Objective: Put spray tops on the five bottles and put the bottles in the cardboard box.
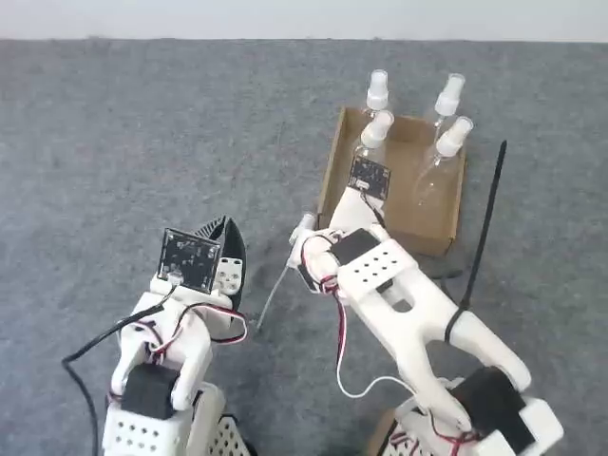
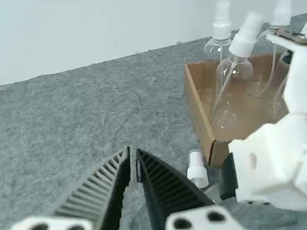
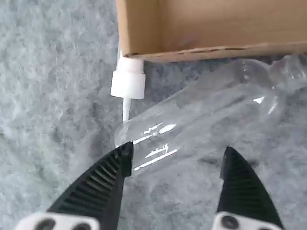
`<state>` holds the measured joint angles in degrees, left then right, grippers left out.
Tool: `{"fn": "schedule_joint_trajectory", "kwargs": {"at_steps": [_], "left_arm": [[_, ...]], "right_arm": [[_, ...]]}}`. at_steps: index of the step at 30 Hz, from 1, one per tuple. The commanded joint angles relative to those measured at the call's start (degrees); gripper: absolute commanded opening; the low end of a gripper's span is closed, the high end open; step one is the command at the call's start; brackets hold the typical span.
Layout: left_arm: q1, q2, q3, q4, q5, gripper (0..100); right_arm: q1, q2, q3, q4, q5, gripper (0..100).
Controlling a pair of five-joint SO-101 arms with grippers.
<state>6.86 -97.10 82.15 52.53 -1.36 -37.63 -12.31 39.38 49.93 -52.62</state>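
A clear bottle (image 3: 206,112) without a top lies on its side on the grey mat, just outside the cardboard box (image 3: 192,24). My right gripper (image 3: 177,152) is open over its base end, one finger touching the bottle's edge. A loose white spray top (image 3: 128,79) lies by the box corner (image 1: 304,226), its thin tube trailing across the mat. Several capped bottles (image 1: 377,133) stand upright in or just behind the box (image 1: 328,180). My left gripper (image 2: 133,155) hovers shut over bare mat to the left (image 1: 228,249), holding nothing.
A black cable tie (image 1: 489,214) sticks up to the right of the box. The right arm's white body (image 1: 408,294) covers the mat in front of the box. Open grey mat stretches to the left and far left.
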Motion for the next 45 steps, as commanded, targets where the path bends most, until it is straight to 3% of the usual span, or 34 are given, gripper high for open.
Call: {"fn": "schedule_joint_trajectory", "kwargs": {"at_steps": [1,13,19,29,35,42,45], "left_arm": [[-0.3,-1.0,-0.2,-1.4,-0.4,1],[0.0,-1.0,-0.2,-1.4,-0.4,1],[0.0,-1.0,-0.2,-1.3,-0.3,1],[0.0,-1.0,-0.2,-1.4,-0.2,1],[-0.1,-0.4,-0.6,-1.3,-0.1,1],[-0.1,-0.4,-2.8,0.8,-0.1,1],[-0.2,-0.4,-3.3,1.5,-0.1,1]], "right_arm": [[2.1,-0.4,0.1,-0.7,-0.8,23.4],[13.5,-1.2,6.4,-0.1,-0.2,23.3],[18.1,-1.3,6.2,4.3,4.6,23.4],[29.2,-7.6,6.8,14.2,14.1,23.4],[39.6,-11.4,6.8,17.8,23.7,23.3],[47.6,-11.6,8.8,17.2,32.0,10.6],[50.2,-12.2,9.2,17.2,34.2,9.5]]}}
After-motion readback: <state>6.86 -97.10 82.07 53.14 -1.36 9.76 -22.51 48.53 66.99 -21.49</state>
